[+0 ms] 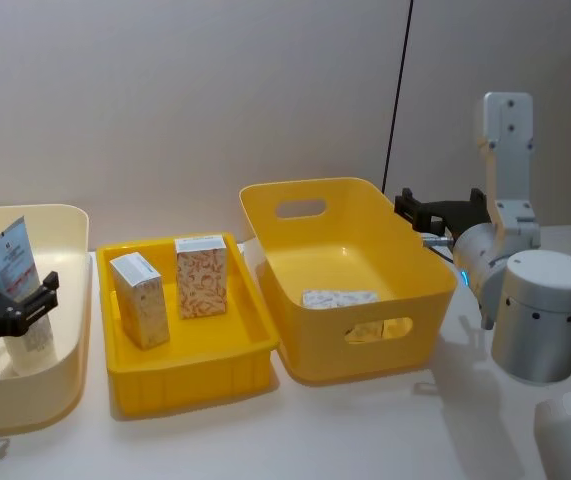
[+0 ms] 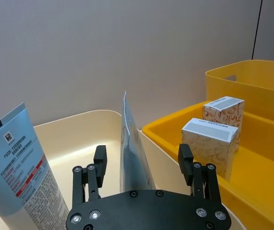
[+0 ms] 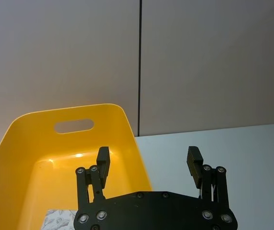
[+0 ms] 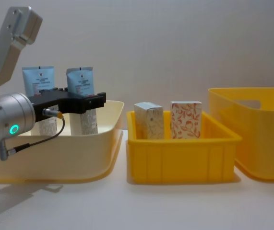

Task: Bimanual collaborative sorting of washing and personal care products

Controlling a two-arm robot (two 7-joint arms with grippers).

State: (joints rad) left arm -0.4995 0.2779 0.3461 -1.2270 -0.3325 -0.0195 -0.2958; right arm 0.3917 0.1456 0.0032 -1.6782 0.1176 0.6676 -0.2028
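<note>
While left gripper (image 2: 142, 155) straddles a squeeze tube (image 2: 130, 139) in cream bin (image 2: 74, 120), unclenched, right gripper (image 3: 148, 160) gapes over right edge of deep yellow bin (image 3: 31, 141).

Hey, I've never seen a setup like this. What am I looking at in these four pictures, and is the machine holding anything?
This is a two-armed robot working at a white table. One picture looks down from its head and one looks across from its chest. The other two come from cameras on its wrists.

On the table are a cream bin holding two upright squeeze tubes, a shallow yellow tray with two standing cartons, and a deep yellow bin with one flat carton.

The left hand is open, its fingers either side of one tube without touching it. The right hand is open and empty by the deep bin's right rim.
</note>
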